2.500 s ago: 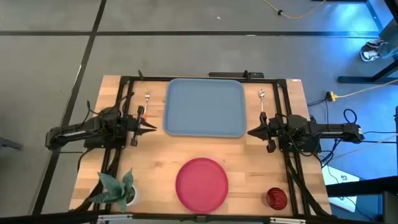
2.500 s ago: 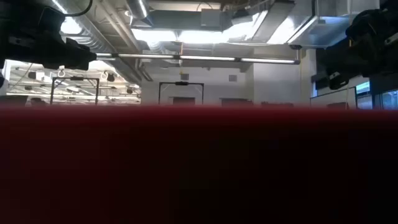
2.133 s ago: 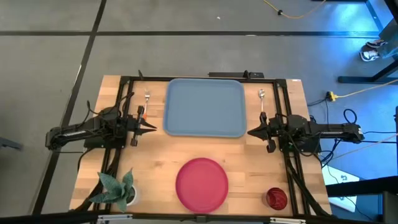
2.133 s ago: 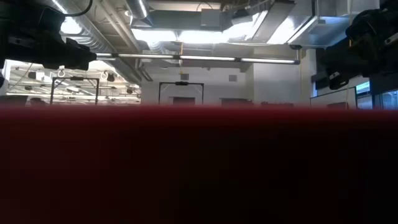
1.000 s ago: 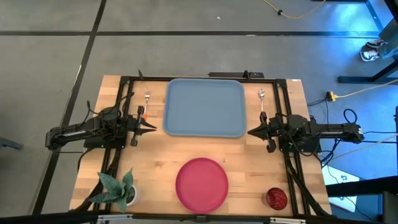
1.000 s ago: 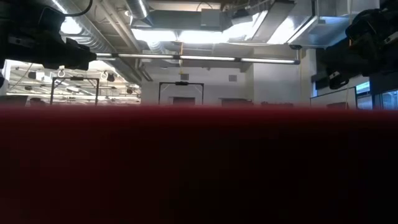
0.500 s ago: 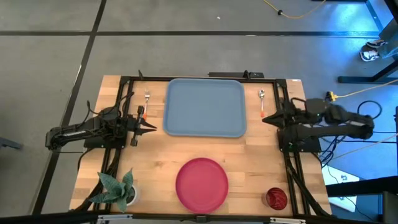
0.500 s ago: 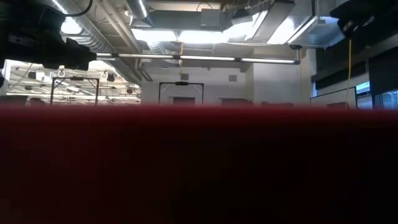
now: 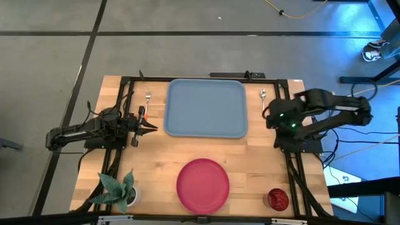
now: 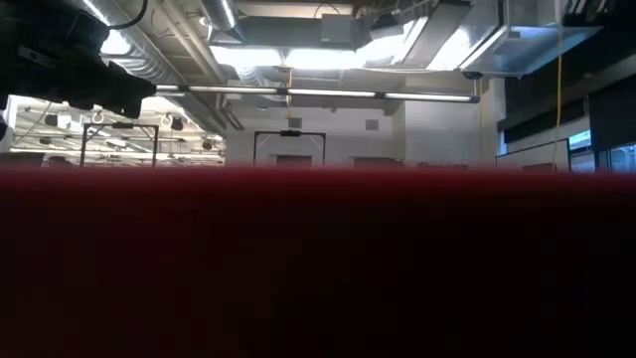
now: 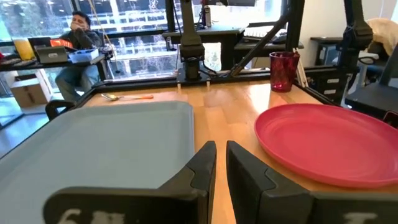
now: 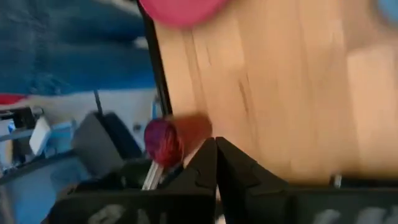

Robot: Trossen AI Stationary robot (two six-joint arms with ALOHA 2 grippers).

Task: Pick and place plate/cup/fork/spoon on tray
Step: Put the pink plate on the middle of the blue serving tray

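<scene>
The light-blue tray (image 9: 206, 107) lies at the table's far middle. The pinkish-red plate (image 9: 203, 185) lies flat near the front edge, and its rim fills the lower part of the low view (image 10: 318, 259). The dark-red cup (image 9: 278, 199) stands at the front right. The fork (image 9: 148, 98) lies left of the tray and the spoon (image 9: 263, 96) right of it. My left gripper (image 9: 152, 127) is shut and empty beside the tray's left edge. My right gripper (image 9: 269, 116) is shut and empty, raised above the table just right of the tray, near the spoon's handle.
A white pot with a green plant (image 9: 119, 190) stands at the front left corner. Black frame rails (image 9: 290, 169) run along the table's left, right and far sides. Bare wood lies between the tray and the plate. A person (image 11: 78, 28) sits in the room beyond the table.
My right arm has risen off its rest and swung toward the table's right edge, turning as it went. Its gripper now sits over the table beside the spoon and stays shut. My left arm has kept still, and nothing on the table has moved.
</scene>
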